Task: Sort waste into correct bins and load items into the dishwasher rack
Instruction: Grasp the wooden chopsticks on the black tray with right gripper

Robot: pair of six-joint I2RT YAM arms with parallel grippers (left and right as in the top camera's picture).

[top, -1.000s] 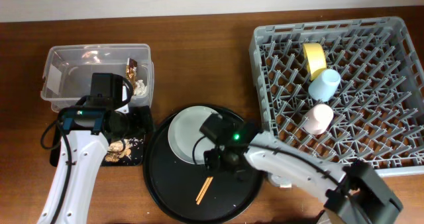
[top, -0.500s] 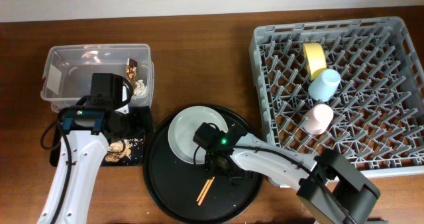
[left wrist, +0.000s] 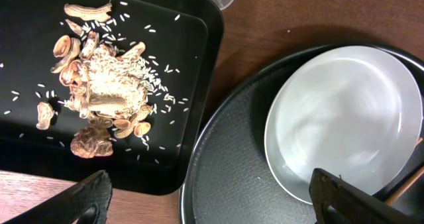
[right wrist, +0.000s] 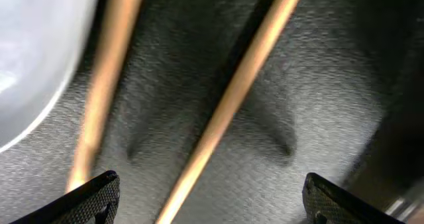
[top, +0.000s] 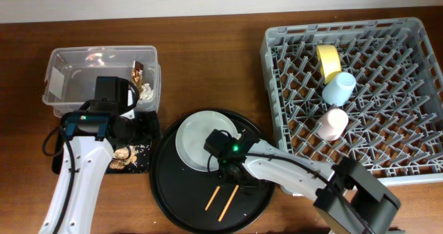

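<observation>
Our right gripper (right wrist: 209, 201) sits low over the pair of slim wooden chopsticks (right wrist: 232, 95), its jaws spread wide with only the right stick lying between the tips and nothing held. The sticks lie flat and a little apart on the large round black tray (top: 173, 192) at the middle of the surface's near edge, close beside the pale grey round plate (top: 194, 142).

We think the main risk is a half grasp. The sticks are thin, smooth and round on a finely pebbled tray, so closing jaws could roll one away and pinch only the other. They could also cross the sticks and leave them skewed. The glossy plate rim is close to the left stick, and a nudge there could shift the plate.

The large square grey plastic rack (top: 394, 123) by the right edge is an open lattice of pegs, which narrow sticks might slip through.

Our left gripper (left wrist: 212, 204) hangs wide and empty near the left edge, beside the shallow black rectangular tray (left wrist: 199, 38) that holds the brownish food scraps (left wrist: 106, 95).
</observation>
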